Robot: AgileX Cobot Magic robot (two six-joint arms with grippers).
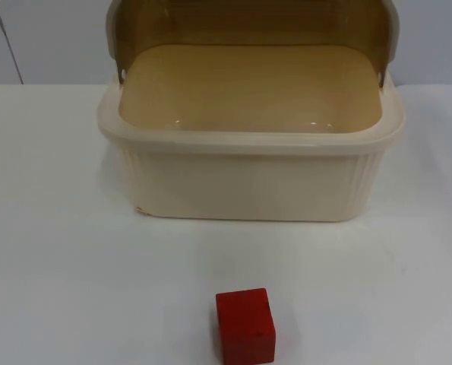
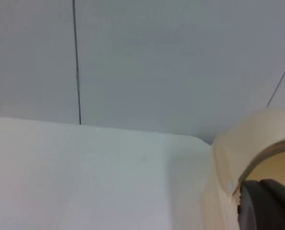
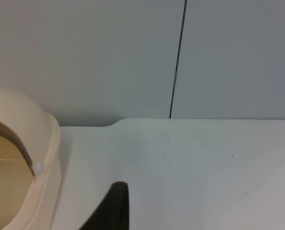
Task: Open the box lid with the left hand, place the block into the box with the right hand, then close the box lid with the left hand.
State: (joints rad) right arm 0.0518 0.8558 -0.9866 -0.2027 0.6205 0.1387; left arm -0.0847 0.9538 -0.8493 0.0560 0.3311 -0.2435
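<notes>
A cream plastic box [image 1: 248, 179] with a ribbed front wall and a broad rolled rim fills the upper middle of the top view. Its cream lid [image 1: 252, 23] stands swung up and back at the upper edge of the frame, leaving the smooth tan inside open. The red block [image 1: 245, 325], a small cube with a dark speck on its near face, sits on the white table [image 1: 58, 266] at the lower centre, in front of the box and well apart from it. The left gripper [image 2: 267, 206] is just beside one end of the box's rim, the right gripper [image 3: 111, 208] near the other end over bare table; whether either is open or closed I cannot tell
</notes>
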